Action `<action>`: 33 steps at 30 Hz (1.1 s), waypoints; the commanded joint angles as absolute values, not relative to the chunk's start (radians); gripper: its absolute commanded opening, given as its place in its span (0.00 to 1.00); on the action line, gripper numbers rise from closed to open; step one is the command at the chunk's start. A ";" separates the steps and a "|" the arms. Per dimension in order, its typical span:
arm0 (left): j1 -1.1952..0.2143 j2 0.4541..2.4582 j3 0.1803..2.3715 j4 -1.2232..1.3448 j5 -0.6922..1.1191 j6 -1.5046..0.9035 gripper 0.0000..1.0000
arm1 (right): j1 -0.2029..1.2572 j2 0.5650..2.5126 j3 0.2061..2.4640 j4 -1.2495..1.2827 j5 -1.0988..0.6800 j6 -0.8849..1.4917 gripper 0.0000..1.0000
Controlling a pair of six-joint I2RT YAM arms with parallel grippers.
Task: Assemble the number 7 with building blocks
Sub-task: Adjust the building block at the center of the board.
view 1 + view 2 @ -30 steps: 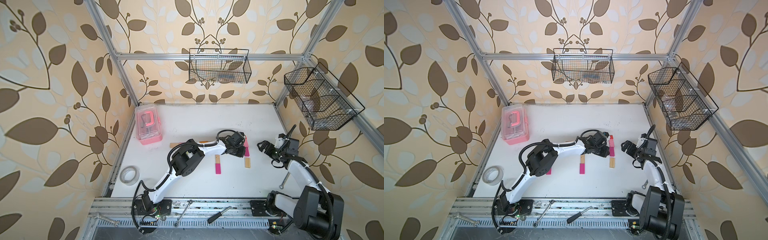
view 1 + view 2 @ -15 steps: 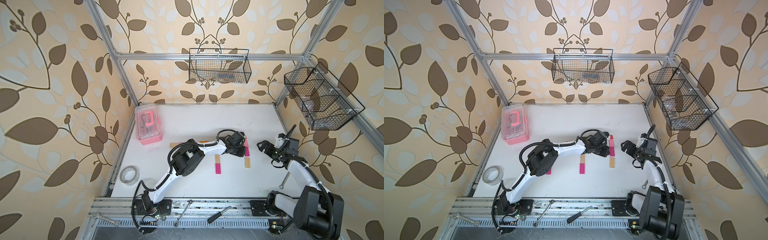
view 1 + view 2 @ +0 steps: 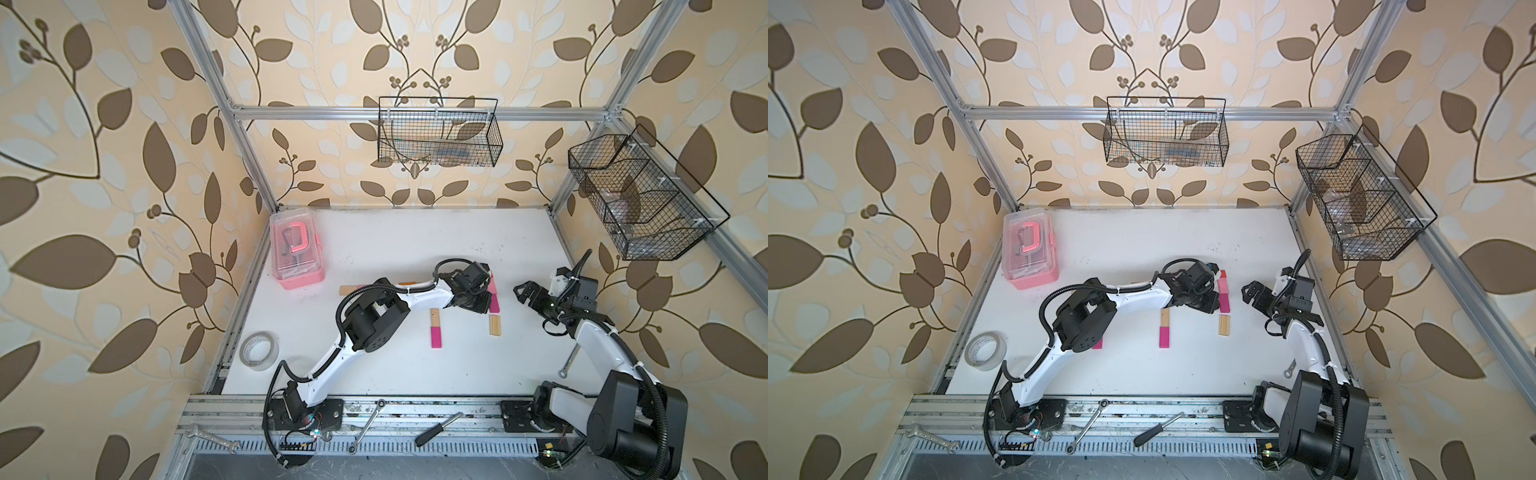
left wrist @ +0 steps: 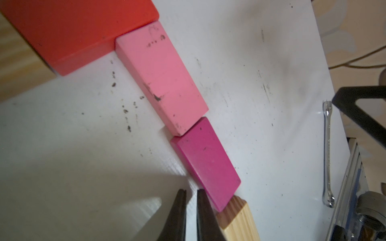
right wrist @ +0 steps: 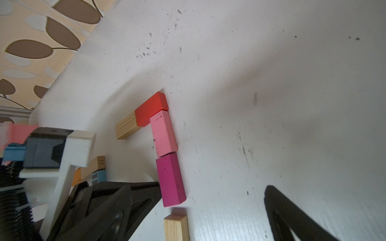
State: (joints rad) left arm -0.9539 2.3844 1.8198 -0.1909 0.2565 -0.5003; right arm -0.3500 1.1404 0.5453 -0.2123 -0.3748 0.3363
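— Left gripper [image 4: 192,217], state?
— Slightly open, pinching nothing; low over the table [image 3: 415,241], tips right beside the long side of the magenta block [image 4: 206,164]. Touching or not, impossible to say.
— Right gripper [image 3: 525,293]?
— Spread wide, empty, off to the right of the blocks [image 3: 493,301] and clear of them.
— Whereabouts of the blocks?
— Mid-table, laid flat in a 7 shape. Top bar: wood block [image 5: 126,126] and red block [image 5: 150,109], end to end. Stem, running from the red toward the robot: pink block [image 5: 164,133], then the magenta, then a second wood block [image 5: 176,227] after a slight gap.
— Anything more?
— Left of the stem, a wood-and-magenta pair [image 3: 435,328], end to end. Further blocks partly hidden behind the left arm [image 3: 415,297].
— And away from the blocks?
— Pink box [image 3: 297,249] in the far left corner, tape roll [image 3: 259,350] by the left edge.
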 commanded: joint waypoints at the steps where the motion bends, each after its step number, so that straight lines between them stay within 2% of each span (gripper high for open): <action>1: -0.946 2.404 1.852 -0.198 0.270 -0.491 0.14 | -0.354 1.147 0.526 -0.200 -0.394 0.334 0.99; 20: -0.945 2.407 1.864 -0.196 0.272 -0.491 0.13 | -0.354 1.146 0.522 -0.197 -0.402 0.334 0.99; 33: -0.934 2.276 1.713 -0.183 0.225 -0.484 0.13 | -0.354 1.152 0.522 -0.192 -0.413 0.334 0.99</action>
State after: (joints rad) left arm -0.9470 2.3589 1.7626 -0.1471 0.2512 -0.4995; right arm -0.3500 1.1423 0.5373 -0.2043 -0.3908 0.3363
